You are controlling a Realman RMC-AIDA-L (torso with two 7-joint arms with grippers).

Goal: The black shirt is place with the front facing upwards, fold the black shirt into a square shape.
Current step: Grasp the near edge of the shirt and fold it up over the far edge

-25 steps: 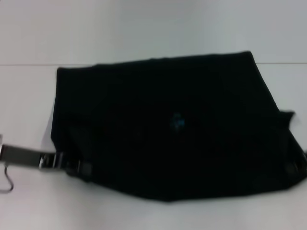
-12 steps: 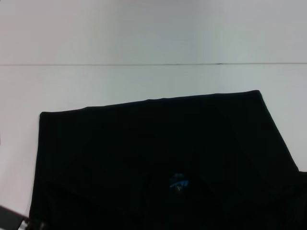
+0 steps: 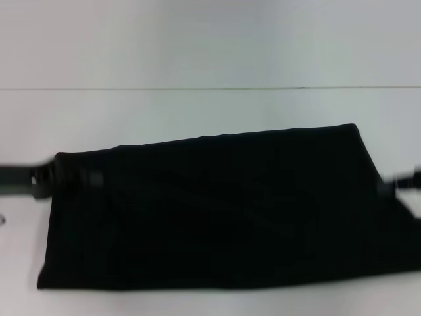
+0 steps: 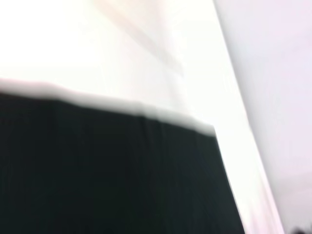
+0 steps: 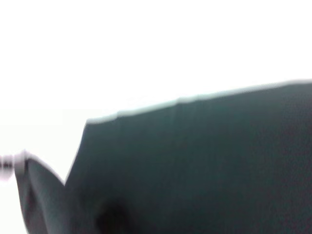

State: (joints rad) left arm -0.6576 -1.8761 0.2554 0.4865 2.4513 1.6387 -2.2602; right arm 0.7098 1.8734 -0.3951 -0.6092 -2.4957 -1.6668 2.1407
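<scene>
Now folded into a wide dark band, the black shirt [image 3: 217, 210] lying partly on the white table [image 3: 197, 112], near the front edge, its near part held up by the grippers. Left gripper [image 3: 49, 179] at the band's far left corner, right gripper [image 3: 398, 184] at its right edge, both blurred against the cloth. Fingers apart or clamped: cannot tell for either.
</scene>
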